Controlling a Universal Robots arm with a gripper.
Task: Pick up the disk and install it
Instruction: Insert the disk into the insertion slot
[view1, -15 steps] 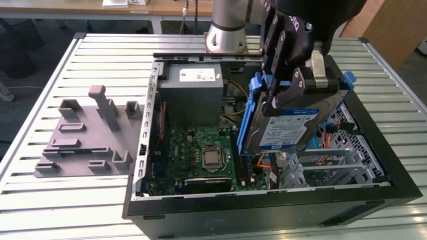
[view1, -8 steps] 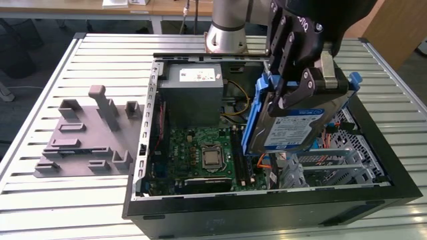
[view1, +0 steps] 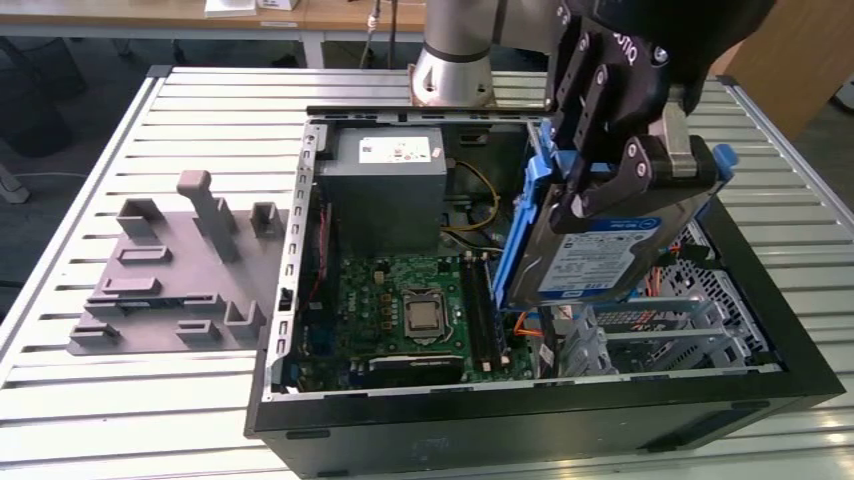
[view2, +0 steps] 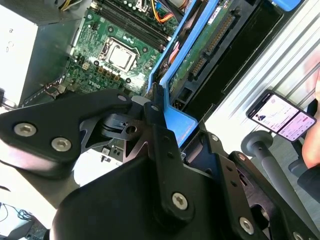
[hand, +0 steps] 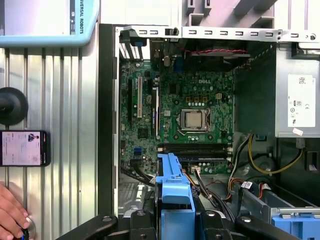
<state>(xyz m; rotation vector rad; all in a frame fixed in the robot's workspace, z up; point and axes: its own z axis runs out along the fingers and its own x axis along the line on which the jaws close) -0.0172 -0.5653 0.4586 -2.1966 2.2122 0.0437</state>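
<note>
Your hand (view1: 627, 182) is clamped on the disk (view1: 601, 262).
It hangs tilted over the open computer case (view1: 534, 420).

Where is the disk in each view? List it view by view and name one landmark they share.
Exterior view: the disk, tilted, gripped by the hand above the open case, toward the exterior view's right.
Second wrist view: its blue rail and green underside extend from the hand, beside the motherboard.
First wrist view: its blue rail end juts over the motherboard's edge.
Shared landmark: the processor socket.
</note>
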